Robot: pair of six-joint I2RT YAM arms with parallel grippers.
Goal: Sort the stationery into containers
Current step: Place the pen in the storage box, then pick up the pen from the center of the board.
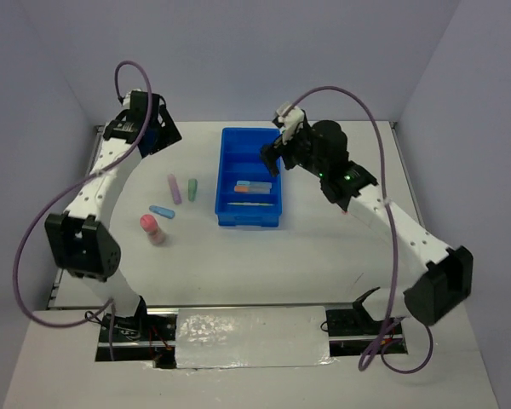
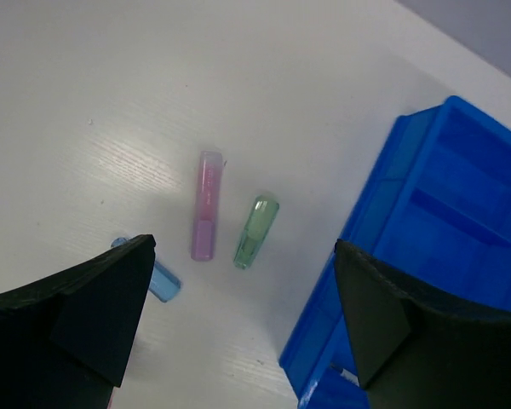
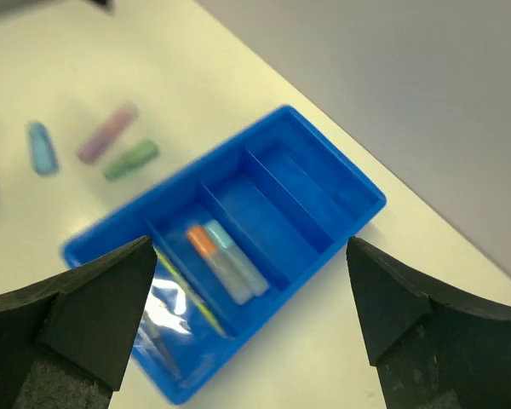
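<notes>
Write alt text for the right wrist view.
The open right fingers hover above a blue four-compartment tray on a table. One compartment holds an orange-capped marker beside a pale blue marker; the next holds a yellow stick. A blue marker, pink marker and green marker lie blurred outside.

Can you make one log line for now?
left gripper: open; right gripper: open above tray; tray: orange marker; table: purple marker, green marker, blue marker, pink marker
</notes>
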